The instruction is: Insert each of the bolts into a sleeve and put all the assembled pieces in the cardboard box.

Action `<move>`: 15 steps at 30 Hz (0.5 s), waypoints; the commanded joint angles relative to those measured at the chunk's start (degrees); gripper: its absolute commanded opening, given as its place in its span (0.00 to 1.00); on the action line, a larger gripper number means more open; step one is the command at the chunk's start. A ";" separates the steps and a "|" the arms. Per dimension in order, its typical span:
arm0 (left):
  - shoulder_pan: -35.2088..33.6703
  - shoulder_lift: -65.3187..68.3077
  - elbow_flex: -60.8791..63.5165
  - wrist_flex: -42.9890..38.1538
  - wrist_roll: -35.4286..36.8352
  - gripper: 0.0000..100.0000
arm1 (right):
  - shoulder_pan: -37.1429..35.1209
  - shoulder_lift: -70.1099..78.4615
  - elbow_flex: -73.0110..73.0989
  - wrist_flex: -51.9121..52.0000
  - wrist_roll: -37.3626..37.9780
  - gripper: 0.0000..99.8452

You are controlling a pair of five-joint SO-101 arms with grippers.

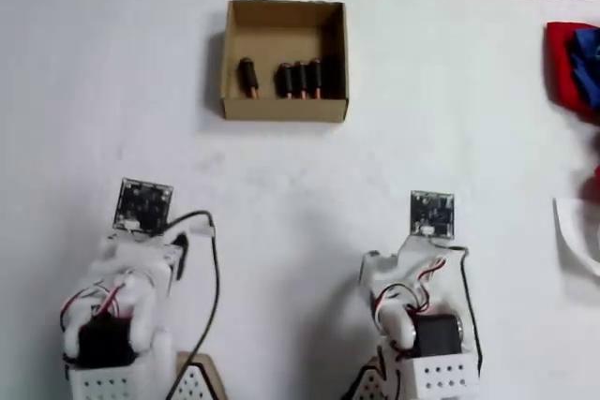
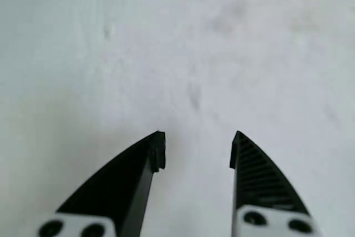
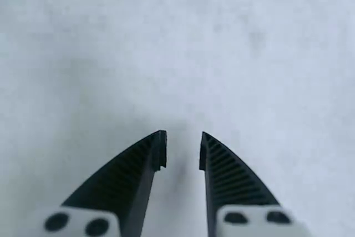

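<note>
High view: the cardboard box [image 1: 286,108] sits at upper centre, holding four assembled pieces [image 1: 300,80], one alone on its left and three together on its right. The left arm [image 1: 122,278] is at lower left, the right arm [image 1: 417,288] at lower centre-right.

Left wrist view: the left gripper [image 2: 197,151] is spread wide and empty over the white table [image 2: 166,54].

Right wrist view: the right gripper [image 3: 183,151] is narrowly parted and empty.

assembled pieces [image 1: 300,80]: 4 | cardboard box [image 1: 281,110]: 1 | arms [image 1: 127,274]: 2
</note>
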 commanded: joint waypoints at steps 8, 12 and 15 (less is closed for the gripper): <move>1.93 -0.09 11.65 -0.44 4.75 0.21 | 2.59 0.48 2.20 0.22 0.09 0.09; 2.55 -0.09 11.74 -0.26 16.09 0.21 | 2.51 0.48 2.20 -0.04 8.09 0.09; 2.64 -0.09 11.74 -0.26 16.44 0.21 | 2.24 0.48 2.20 -0.04 14.59 0.09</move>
